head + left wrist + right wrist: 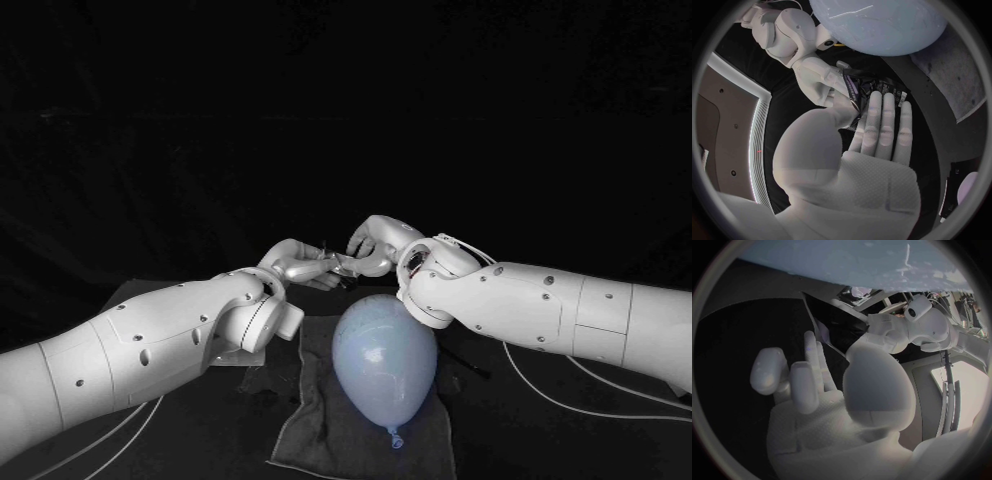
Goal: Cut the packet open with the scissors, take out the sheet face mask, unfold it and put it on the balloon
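Observation:
A dark face-mask packet (871, 89) is held up between my two hands, just beyond the far end of the balloon. My left hand (306, 266) pinches it between thumb and straight fingers (882, 127). My right hand (374, 246) grips the packet (839, 329) from the other side, thumb over one face and fingers (803, 374) behind it. In the left wrist view the right hand (816, 79) meets the packet's edge. The pale blue balloon (385, 358) lies on a grey cloth (320, 432), knot towards me. The packet barely shows in the head view.
The grey cloth (957, 75) spreads under and around the balloon (879, 22) on the black table (173, 440). White cables (606, 385) trail from the right arm across the table. The balloon (879, 262) sits close under both forearms.

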`<state>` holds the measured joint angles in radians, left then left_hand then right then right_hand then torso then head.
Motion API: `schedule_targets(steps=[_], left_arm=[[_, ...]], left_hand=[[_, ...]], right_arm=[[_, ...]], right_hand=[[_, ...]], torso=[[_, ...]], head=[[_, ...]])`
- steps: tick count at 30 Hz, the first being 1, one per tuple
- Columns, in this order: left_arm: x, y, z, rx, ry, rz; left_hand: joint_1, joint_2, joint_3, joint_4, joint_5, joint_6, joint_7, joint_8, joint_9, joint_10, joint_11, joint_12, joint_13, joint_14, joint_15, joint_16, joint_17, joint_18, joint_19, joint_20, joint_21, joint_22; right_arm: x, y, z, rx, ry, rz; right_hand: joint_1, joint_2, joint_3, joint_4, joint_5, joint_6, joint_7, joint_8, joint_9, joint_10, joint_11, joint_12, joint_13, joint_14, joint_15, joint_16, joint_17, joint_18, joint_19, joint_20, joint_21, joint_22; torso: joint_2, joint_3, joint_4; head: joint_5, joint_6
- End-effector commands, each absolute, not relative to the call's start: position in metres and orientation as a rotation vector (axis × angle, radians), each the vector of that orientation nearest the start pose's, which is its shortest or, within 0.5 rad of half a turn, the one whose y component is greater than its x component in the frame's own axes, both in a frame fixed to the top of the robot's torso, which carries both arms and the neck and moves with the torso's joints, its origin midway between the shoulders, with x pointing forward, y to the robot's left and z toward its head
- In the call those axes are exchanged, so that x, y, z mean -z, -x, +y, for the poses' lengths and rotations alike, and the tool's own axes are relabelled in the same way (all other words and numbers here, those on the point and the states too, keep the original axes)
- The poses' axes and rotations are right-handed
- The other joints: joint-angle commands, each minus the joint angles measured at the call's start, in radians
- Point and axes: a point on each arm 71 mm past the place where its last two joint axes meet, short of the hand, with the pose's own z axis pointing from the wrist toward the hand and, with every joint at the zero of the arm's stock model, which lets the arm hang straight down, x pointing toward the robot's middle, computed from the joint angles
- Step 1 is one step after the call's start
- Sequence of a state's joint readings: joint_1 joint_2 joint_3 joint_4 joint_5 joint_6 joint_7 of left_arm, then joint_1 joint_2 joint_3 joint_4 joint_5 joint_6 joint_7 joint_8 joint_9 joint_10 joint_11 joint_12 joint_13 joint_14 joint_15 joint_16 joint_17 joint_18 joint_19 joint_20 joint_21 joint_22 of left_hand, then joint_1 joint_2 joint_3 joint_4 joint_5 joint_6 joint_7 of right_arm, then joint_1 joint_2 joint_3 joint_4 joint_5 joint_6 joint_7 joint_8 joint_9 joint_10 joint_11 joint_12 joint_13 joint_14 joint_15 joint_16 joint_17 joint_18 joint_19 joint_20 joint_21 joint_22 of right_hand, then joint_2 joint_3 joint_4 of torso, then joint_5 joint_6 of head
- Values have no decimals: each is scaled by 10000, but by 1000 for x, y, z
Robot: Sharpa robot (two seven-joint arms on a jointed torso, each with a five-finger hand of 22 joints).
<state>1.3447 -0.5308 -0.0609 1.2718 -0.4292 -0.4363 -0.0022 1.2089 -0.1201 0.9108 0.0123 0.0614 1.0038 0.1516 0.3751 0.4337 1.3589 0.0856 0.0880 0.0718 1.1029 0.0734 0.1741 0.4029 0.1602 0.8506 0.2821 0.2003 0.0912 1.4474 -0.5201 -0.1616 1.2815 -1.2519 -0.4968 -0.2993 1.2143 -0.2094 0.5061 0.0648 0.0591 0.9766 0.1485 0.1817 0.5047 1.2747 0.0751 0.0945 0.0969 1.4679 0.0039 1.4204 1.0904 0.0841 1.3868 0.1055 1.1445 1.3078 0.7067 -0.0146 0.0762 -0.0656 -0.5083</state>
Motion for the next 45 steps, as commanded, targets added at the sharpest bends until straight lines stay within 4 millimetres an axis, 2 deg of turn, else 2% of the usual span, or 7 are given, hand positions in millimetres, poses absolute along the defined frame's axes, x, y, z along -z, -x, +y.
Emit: schedule_targets(steps=[1, 6, 13, 23, 33, 38, 45], left_arm=[[132, -549, 118, 11813, 7281, 16215], [132, -547, 117, 11887, 7197, 16302], [132, -546, 114, 11995, 7100, 16389], [132, -547, 113, 11922, 7092, 16397], [133, -551, 118, 11616, 7227, 16352], [133, -553, 120, 11498, 7303, 16330], [134, -554, 121, 11384, 7359, 16336]], left_hand=[[-73, 53, 129, -198, 53, 29, -67, 26, 650, 58, -4, 32, 14, 51, -13, 58, 17, 205, -4, -17, 56, 8], [-98, 55, 143, -223, 73, 34, -69, 31, 658, 64, -6, 35, 15, 55, -15, 63, 19, 204, 0, -20, 71, 15], [-106, 56, 148, -230, 79, 36, -70, 33, 660, 66, -7, 37, 15, 57, -16, 65, 20, 204, 0, -20, 74, 16], [-125, 60, 158, -247, 92, 42, -73, 37, 666, 73, -9, 40, 16, 62, -18, 70, 22, 202, 0, -21, 83, 20], [-143, 66, 165, -261, 101, 47, -75, 42, 672, 80, -11, 44, 17, 68, -20, 75, 24, 204, 7, -25, 96, 26], [-150, 69, 169, -267, 103, 48, -75, 43, 674, 83, -12, 46, 18, 69, -21, 77, 24, 206, 11, -27, 102, 29], [-158, 72, 173, -274, 106, 48, -76, 44, 677, 86, -13, 47, 18, 71, -22, 79, 25, 208, 17, -30, 109, 32]], right_arm=[[105, -553, -119, -5767, -510, 14928], [105, -554, -120, -5666, -506, 14946], [106, -553, -117, -5413, -143, 15026], [103, -552, -118, -5439, -89, 14673], [101, -543, -123, -6070, -146, 14481], [99, -540, -124, -6271, -45, 14436], [97, -536, -124, -6457, 110, 14464]], right_hand=[[374, 252, 370, -78, -81, 432, -178, 185, 64, 405, -168, 144, 65, 215, -184, 112, 224, -34, 188, -97, 312, 1201], [721, 490, 733, -273, -87, 858, -389, 368, 154, 840, -368, 223, 137, 302, -352, 266, 648, -113, 374, -260, 710, 1378], [911, 425, 906, -629, -59, 1376, -668, 721, 347, 1445, -616, 414, 326, 393, -558, 433, 1081, -222, 615, -452, 1266, 1624], [833, 522, 1158, -667, 39, 1388, -724, 858, 453, 1754, -690, 503, 441, 428, -632, 506, 1274, -259, 693, -536, 1448, 1722], [456, 736, 1565, -540, 1245, 757, -544, 1063, 841, 1523, -532, 134, 425, 93, -519, -42, -141, -114, 343, -473, 647, 1541], [587, 1054, 2143, -676, 1322, 444, -366, 959, 872, 1292, -393, -77, 415, -56, -417, -414, -848, -46, 187, -393, 263, 1448], [385, 989, 2475, -752, 1356, 71, -150, 696, 814, 783, -189, -334, 356, -204, -264, -804, -1553, 64, -79, -275, -391, 1281]], torso=[[2, 7, -3], [2, 8, -10], [-1, 9, -6], [-7, 5, -2], [-3, 14, -27], [-4, 18, -12], [1, 13, -19]], head=[[-10, -3], [-22, -19], [-15, -60], [-17, -51], [36, -19], [30, -6], [32, -12]])
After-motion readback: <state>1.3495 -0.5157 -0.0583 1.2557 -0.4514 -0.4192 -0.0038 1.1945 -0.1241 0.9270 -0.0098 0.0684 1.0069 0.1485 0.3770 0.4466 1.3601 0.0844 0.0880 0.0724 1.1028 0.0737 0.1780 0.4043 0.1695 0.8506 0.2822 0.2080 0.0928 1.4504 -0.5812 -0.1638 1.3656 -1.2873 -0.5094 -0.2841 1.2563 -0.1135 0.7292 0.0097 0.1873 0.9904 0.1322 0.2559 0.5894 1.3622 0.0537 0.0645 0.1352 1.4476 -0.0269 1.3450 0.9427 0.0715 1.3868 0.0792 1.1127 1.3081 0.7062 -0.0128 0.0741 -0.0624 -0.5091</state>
